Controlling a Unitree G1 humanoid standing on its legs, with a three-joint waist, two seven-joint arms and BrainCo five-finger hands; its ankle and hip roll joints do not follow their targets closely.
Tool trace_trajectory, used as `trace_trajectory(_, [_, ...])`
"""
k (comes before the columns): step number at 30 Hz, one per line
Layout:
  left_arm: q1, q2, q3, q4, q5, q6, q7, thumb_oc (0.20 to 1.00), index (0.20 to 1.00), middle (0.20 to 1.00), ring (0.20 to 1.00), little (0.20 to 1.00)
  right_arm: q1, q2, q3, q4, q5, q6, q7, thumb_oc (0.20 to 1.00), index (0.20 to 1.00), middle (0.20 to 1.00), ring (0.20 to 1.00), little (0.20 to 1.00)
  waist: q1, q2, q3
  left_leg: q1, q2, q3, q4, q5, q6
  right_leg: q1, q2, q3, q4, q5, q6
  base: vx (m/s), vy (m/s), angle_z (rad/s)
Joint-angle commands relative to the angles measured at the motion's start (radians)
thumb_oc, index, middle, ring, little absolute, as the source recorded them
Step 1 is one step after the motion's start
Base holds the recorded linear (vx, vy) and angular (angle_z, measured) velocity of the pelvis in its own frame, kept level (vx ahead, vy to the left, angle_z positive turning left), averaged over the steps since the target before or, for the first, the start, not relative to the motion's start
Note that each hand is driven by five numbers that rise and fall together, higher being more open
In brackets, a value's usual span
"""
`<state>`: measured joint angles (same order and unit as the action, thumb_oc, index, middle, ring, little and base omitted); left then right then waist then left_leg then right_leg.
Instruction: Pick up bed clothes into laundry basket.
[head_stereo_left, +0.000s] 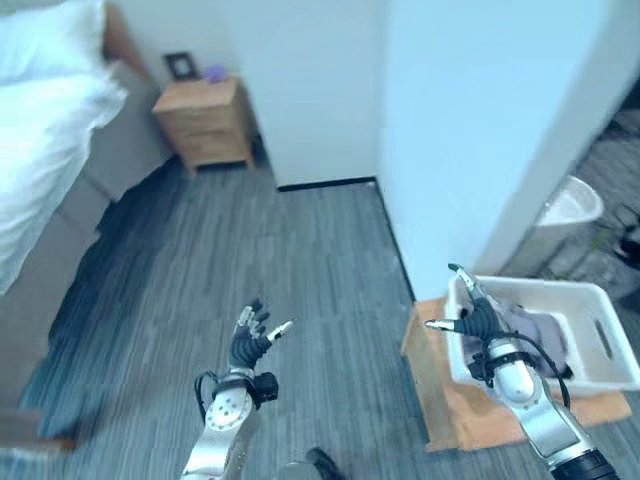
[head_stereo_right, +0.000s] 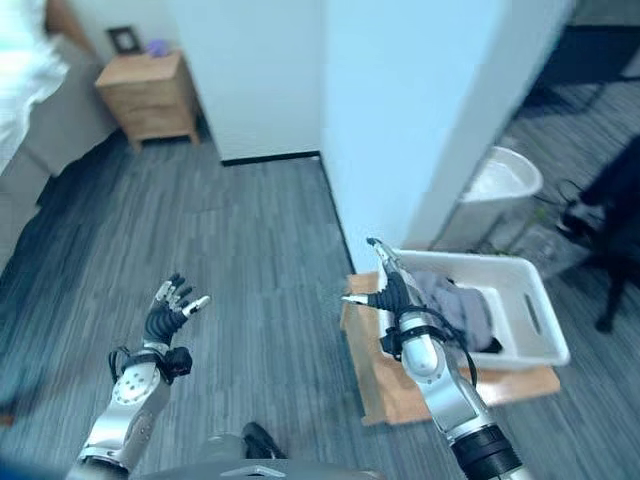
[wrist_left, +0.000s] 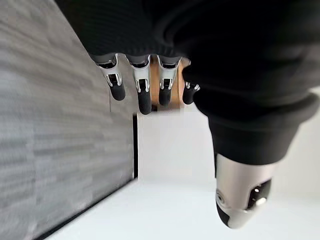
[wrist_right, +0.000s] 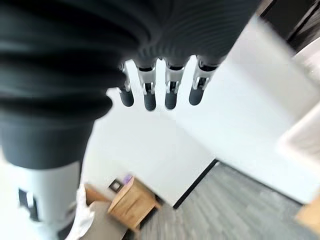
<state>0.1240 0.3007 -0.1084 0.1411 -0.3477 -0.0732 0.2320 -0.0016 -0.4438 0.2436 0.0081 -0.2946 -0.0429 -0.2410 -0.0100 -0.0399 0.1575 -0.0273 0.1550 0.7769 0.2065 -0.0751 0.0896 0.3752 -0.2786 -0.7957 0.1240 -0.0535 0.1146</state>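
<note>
While clothes (head_stereo_left: 535, 330) fill basket (head_stereo_left: 600, 345), nothing legible.

A wooden nightstand (head_stereo_left: 205, 122) stands against the white wall (head_stereo_left: 310, 80), carrying a dark picture frame (head_stereo_left: 181, 66) and a small purple object (head_stereo_left: 215, 73). Grey plank floor (head_stereo_left: 250, 260) spreads below.

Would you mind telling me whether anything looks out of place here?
Nothing stands out. The white laundry basket sits level on a low wooden stand with grey clothes inside; both hands are empty.
</note>
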Motion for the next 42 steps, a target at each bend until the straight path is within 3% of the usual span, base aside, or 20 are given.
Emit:
trace_trajectory(1, [-0.036, 0.057, 0.014, -0.063, 0.028, -0.03, 0.0, 1.0, 1.0, 1.0, 1.0, 1.0, -0.074, 0.016, -0.023, 0.014, 0.034, -0.035, -0.014, 1.0, 1.0, 1.0, 1.0, 1.0, 0.012, -0.007, -0.02, 0.166, 0.06, -0.009, -0.174, 0.067, -0.131, -0.154, -0.025, 0.108, 0.141, 0.054, 0.051, 0.17, 0.208, 0.73])
trace_trajectory(3, [-0.048, 0.065, 0.007, -0.071, 0.025, -0.029, 0.016, 1.0, 1.0, 1.0, 1.0, 1.0, -0.071, 0.033, -0.021, 0.017, 0.042, -0.032, -0.013, 1.0, 1.0, 1.0, 1.0, 1.0, -0.013, -0.015, 0.008, 0.185, 0.013, -0.075, -0.217, 0.047, -0.105, -0.239, -0.087, 0.207, 0.323, 0.133, 0.092, 0.2, 0.215, 0.78])
trace_trajectory(5, [-0.058, 0.072, -0.004, -0.077, 0.025, -0.027, 0.021, 1.0, 1.0, 1.0, 1.0, 1.0, -0.063, 0.045, -0.027, 0.023, 0.059, -0.037, -0.022, 1.0, 1.0, 1.0, 1.0, 1.0, -0.038, -0.024, 0.03, 0.186, -0.01, -0.137, -0.241, 0.042, -0.089, -0.326, -0.048, 0.351, 0.388, 0.114, 0.098, 0.13, 0.091, 1.4])
trace_trajectory(6, [-0.066, 0.073, -0.02, -0.074, 0.018, -0.024, 0.021, 1.0, 1.0, 1.0, 1.0, 1.0, -0.052, 0.049, -0.03, 0.024, 0.075, -0.042, -0.023, 1.0, 1.0, 1.0, 1.0, 1.0, -0.06, -0.025, 0.042, 0.182, -0.013, -0.184, -0.247, 0.046, -0.092, -0.381, 0.016, 0.44, 0.403, 0.05, 0.084, 0.15, 0.032, 1.16])
trace_trajectory(7, [-0.07, 0.062, -0.019, -0.069, 0.006, -0.031, 0.018, 1.0, 1.0, 1.0, 1.0, 1.0, -0.036, 0.056, -0.041, 0.025, 0.082, -0.038, -0.027, 1.0, 1.0, 1.0, 1.0, 1.0, -0.068, -0.026, 0.054, 0.17, -0.023, -0.237, -0.25, 0.048, -0.099, -0.412, 0.05, 0.502, 0.37, 0.026, 0.1, 0.2, -0.038, 1.41])
trace_trajectory(9, [-0.073, 0.06, -0.022, -0.067, 0.0, -0.032, 0.011, 1.0, 1.0, 1.0, 1.0, 1.0, -0.03, 0.056, -0.043, 0.028, 0.085, -0.04, -0.032, 1.0, 1.0, 1.0, 1.0, 1.0, -0.073, -0.027, 0.059, 0.168, -0.029, -0.271, -0.258, 0.042, -0.101, -0.404, 0.052, 0.516, 0.324, 0.012, 0.094, 0.17, -0.069, 1.72])
trace_trajectory(11, [-0.06, 0.058, -0.039, -0.058, -0.003, -0.031, 0.01, 1.0, 1.0, 1.0, 1.0, 1.0, -0.032, 0.074, -0.034, 0.038, 0.091, -0.036, -0.04, 1.0, 1.0, 1.0, 1.0, 1.0, -0.078, -0.032, 0.06, 0.158, -0.017, -0.331, -0.272, 0.058, -0.123, -0.411, 0.044, 0.558, 0.116, -0.003, 0.042, 0.3, -0.241, 1.52])
trace_trajectory(13, [-0.059, 0.054, -0.041, -0.052, -0.003, -0.03, 0.011, 1.0, 1.0, 1.0, 1.0, 1.0, -0.032, 0.077, -0.032, 0.048, 0.093, -0.032, -0.042, 1.0, 1.0, 1.0, 1.0, 1.0, -0.088, -0.038, 0.062, 0.159, -0.024, -0.37, -0.277, 0.053, -0.13, -0.409, 0.072, 0.616, 0.037, 0.008, 0.049, 0.27, -0.218, 1.45])
trace_trajectory(14, [-0.054, 0.052, -0.04, -0.043, -0.004, -0.038, 0.005, 1.0, 1.0, 1.0, 1.0, 1.0, -0.021, 0.078, -0.033, 0.059, 0.1, -0.019, -0.043, 1.0, 1.0, 1.0, 1.0, 1.0, -0.098, -0.042, 0.074, 0.163, -0.033, -0.457, -0.283, 0.037, -0.145, -0.449, 0.112, 0.756, -0.066, 0.038, 0.055, 0.3, -0.26, 1.7])
trace_trajectory(15, [-0.055, 0.055, -0.037, -0.044, -0.001, -0.042, 0.003, 1.0, 1.0, 1.0, 1.0, 1.0, -0.023, 0.075, -0.029, 0.064, 0.102, -0.019, -0.041, 1.0, 1.0, 1.0, 1.0, 1.0, -0.1, -0.042, 0.08, 0.17, -0.033, -0.49, -0.282, 0.024, -0.149, -0.471, 0.118, 0.797, -0.098, 0.06, 0.058, 0.29, -0.264, 1.71])
trace_trajectory(18, [-0.06, 0.055, -0.021, -0.034, 0.009, -0.053, 0.002, 1.0, 1.0, 1.0, 1.0, 1.0, -0.04, 0.083, -0.013, 0.068, 0.101, -0.021, -0.043, 1.0, 1.0, 1.0, 1.0, 1.0, -0.097, -0.052, 0.076, 0.178, -0.035, -0.516, -0.249, -0.002, -0.154, -0.478, 0.101, 0.792, -0.1, 0.077, 0.063, 0.22, -0.227, 1.53])
trace_trajectory(20, [-0.056, 0.041, -0.007, -0.028, 0.016, -0.057, 0.003, 1.0, 1.0, 1.0, 1.0, 1.0, -0.067, 0.079, 0.01, 0.086, 0.097, -0.022, -0.032, 1.0, 1.0, 1.0, 1.0, 1.0, -0.093, -0.054, 0.059, 0.174, -0.045, -0.546, -0.102, -0.069, -0.166, -0.428, 0.093, 0.771, -0.103, 0.08, 0.044, 0.39, -0.332, 0.97])
trace_trajectory(22, [-0.041, 0.027, 0.011, -0.045, 0.0, -0.071, 0.012, 1.0, 1.0, 1.0, 1.0, 1.0, -0.083, 0.065, 0.014, 0.096, 0.094, -0.022, -0.034, 1.0, 1.0, 1.0, 1.0, 1.0, -0.086, -0.042, 0.068, 0.103, -0.003, -0.536, 0.112, -0.024, -0.207, -0.368, 0.087, 0.725, -0.122, 0.073, 0.016, 0.28, -0.281, 0.76])
trace_trajectory(23, [-0.04, 0.005, 0.036, -0.055, -0.044, -0.085, 0.033, 1.0, 1.0, 1.0, 1.0, 1.0, -0.097, 0.047, 0.006, 0.099, 0.1, -0.017, -0.042, 1.0, 1.0, 1.0, 1.0, 1.0, -0.076, -0.044, 0.083, 0.029, 0.069, -0.474, 0.299, 0.069, -0.243, -0.298, 0.086, 0.672, -0.161, 0.053, -0.019, 0.19, -0.264, 0.94])
trace_trajectory(26, [-0.036, -0.012, 0.059, -0.064, -0.063, -0.098, 0.053, 1.0, 1.0, 1.0, 1.0, 1.0, -0.102, 0.037, 0.001, 0.085, 0.108, -0.015, -0.044, 1.0, 1.0, 1.0, 1.0, 1.0, -0.067, -0.05, 0.097, -0.016, 0.139, -0.381, 0.403, 0.109, -0.244, -0.234, 0.092, 0.638, -0.189, 0.03, -0.044, 0.26, -0.225, 0.41])
trace_trajectory(27, [-0.032, -0.015, 0.078, -0.069, -0.059, -0.1, 0.061, 1.0, 1.0, 1.0, 1.0, 1.0, -0.094, 0.034, -0.007, 0.08, 0.105, -0.011, -0.04, 1.0, 1.0, 1.0, 1.0, 1.0, -0.065, -0.042, 0.097, -0.042, 0.167, -0.315, 0.394, 0.094, -0.255, -0.187, 0.099, 0.617, -0.207, -0.002, -0.046, 0.25, -0.131, 0.26])
trace_trajectory(30, [-0.03, -0.003, 0.099, -0.075, -0.015, -0.1, 0.074, 1.0, 1.0, 1.0, 1.0, 1.0, -0.078, 0.027, -0.021, 0.075, 0.092, -0.009, -0.042, 1.0, 1.0, 1.0, 1.0, 1.0, -0.061, -0.031, 0.09, -0.092, 0.146, -0.234, 0.239, 0.06, -0.238, -0.137, 0.106, 0.586, -0.211, -0.053, -0.03, 0.42, 0.009, 0.28])
trace_trajectory(33, [-0.032, 0.011, 0.114, -0.075, 0.034, -0.098, 0.084, 1.0, 1.0, 1.0, 1.0, 1.0, -0.078, 0.03, -0.012, 0.095, 0.072, -0.007, -0.039, 1.0, 1.0, 1.0, 1.0, 1.0, -0.058, -0.003, 0.075, -0.085, 0.132, -0.175, -0.02, 0.144, -0.229, -0.109, 0.117, 0.562, -0.211, -0.083, -0.001, 0.31, 0.128, 0.27])
trace_trajectory(39, [-0.019, 0.023, 0.111, -0.09, 0.069, -0.077, 0.084, 1.0, 1.0, 1.0, 1.0, 1.0, -0.092, 0.051, 0.033, 0.107, 0.05, -0.009, -0.028, 1.0, 1.0, 1.0, 1.0, 1.0, -0.039, -0.012, 0.053, -0.082, 0.095, -0.237, -0.212, 0.232, -0.217, -0.041, 0.102, 0.547, -0.172, -0.124, 0.029, 0.47, 0.166, 0.17])
trace_trajectory(42, [-0.071, 0.053, 0.068, -0.064, 0.067, -0.055, 0.07, 1.0, 1.0, 1.0, 1.0, 1.0, -0.125, 0.078, 0.063, 0.118, 0.033, -0.018, -0.035, 1.0, 1.0, 1.0, 1.0, 1.0, -0.045, -0.075, 0.066, -0.01, 0.012, -0.235, -0.228, 0.165, -0.148, -0.183, 0.069, 0.593, 0.176, -0.022, 0.085, 0.33, 0.155, -0.16])
